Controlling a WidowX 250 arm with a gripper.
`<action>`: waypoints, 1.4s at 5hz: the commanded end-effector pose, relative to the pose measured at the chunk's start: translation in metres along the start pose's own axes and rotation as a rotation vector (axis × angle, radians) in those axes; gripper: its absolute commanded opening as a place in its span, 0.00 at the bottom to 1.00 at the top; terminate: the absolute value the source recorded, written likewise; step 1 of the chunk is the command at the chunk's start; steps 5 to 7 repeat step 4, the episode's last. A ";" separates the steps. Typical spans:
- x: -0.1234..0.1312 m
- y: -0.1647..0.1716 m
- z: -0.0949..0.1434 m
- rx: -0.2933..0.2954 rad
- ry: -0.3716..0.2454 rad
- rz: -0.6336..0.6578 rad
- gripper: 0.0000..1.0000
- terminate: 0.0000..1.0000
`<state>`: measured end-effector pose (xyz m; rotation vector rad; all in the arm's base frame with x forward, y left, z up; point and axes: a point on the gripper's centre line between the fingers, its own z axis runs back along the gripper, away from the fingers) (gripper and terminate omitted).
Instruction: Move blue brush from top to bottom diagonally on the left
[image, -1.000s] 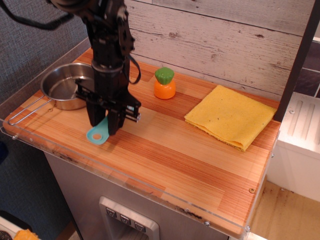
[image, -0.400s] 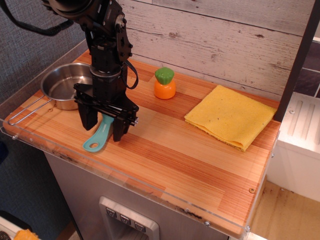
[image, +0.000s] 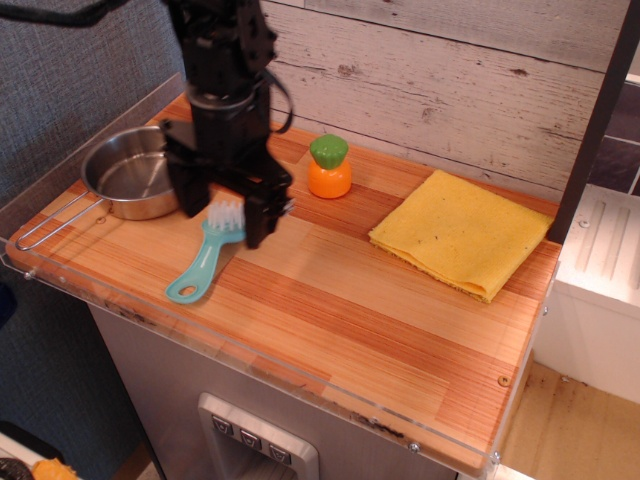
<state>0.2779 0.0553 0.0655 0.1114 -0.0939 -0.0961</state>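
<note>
The blue brush (image: 205, 257) lies flat on the wooden counter near its front left. Its white bristles point toward the back. Its looped handle end points to the front left edge. My gripper (image: 226, 212) hangs just above the bristle end, raised off the counter. Its two black fingers stand apart on either side of the bristles and hold nothing. The arm rises from it out of the top of the view.
A steel pan (image: 130, 174) with a long wire handle sits at the back left. An orange toy carrot (image: 329, 167) with a green top stands at the back middle. A folded yellow cloth (image: 462, 234) lies at the right. A clear lip runs along the counter's front edge (image: 250, 365).
My gripper opened and let go of the brush, then rose and moved back a little. The brush now lies on the counter with its bristles showing.
</note>
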 end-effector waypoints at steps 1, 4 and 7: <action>0.015 -0.012 0.009 -0.028 -0.061 -0.049 1.00 0.00; 0.015 -0.014 0.010 -0.040 -0.040 -0.033 1.00 1.00; 0.015 -0.014 0.010 -0.040 -0.040 -0.033 1.00 1.00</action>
